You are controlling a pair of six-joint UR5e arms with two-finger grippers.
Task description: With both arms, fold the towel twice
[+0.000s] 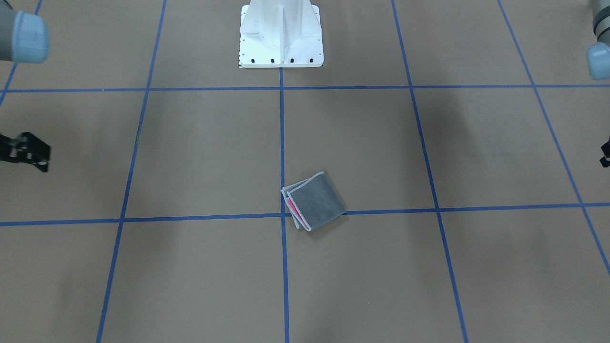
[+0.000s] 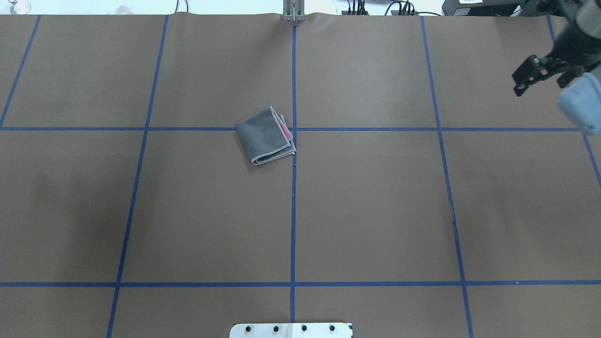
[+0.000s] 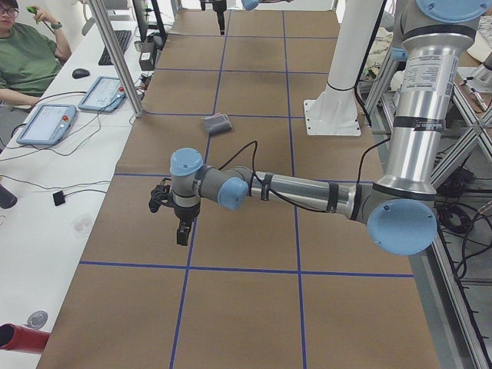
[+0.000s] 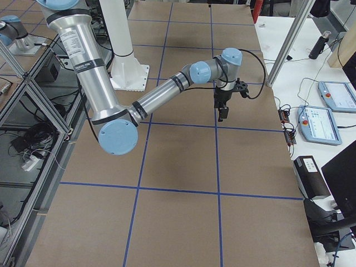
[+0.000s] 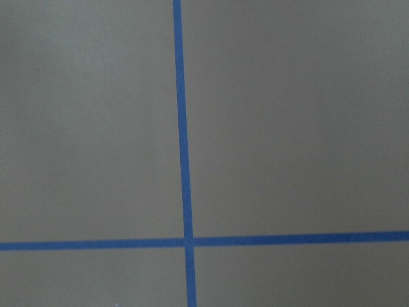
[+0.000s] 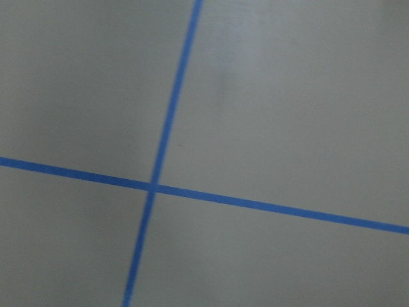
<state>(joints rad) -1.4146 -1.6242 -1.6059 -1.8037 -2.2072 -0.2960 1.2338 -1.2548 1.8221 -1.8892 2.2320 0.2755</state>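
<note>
The towel (image 1: 314,202) lies folded into a small square on the brown table near the centre, dark grey face up, with a pink strip showing at its layered edge. It also shows in the overhead view (image 2: 266,136) and far off in the exterior left view (image 3: 217,124). My right gripper (image 2: 540,84) hangs high at the table's far right, well away from the towel, jaws apart and empty; it also shows in the front view (image 1: 26,159). My left gripper (image 3: 181,227) hovers over bare table far from the towel; only a sliver shows in the front view (image 1: 605,155), but its jaws are apart and empty.
The white pedestal base (image 1: 281,38) stands at the robot's side of the table. Blue tape lines (image 2: 293,188) grid the brown surface. An operator (image 3: 27,58) sits at a side desk with tablets (image 3: 46,123) and cables beyond the table's edge.
</note>
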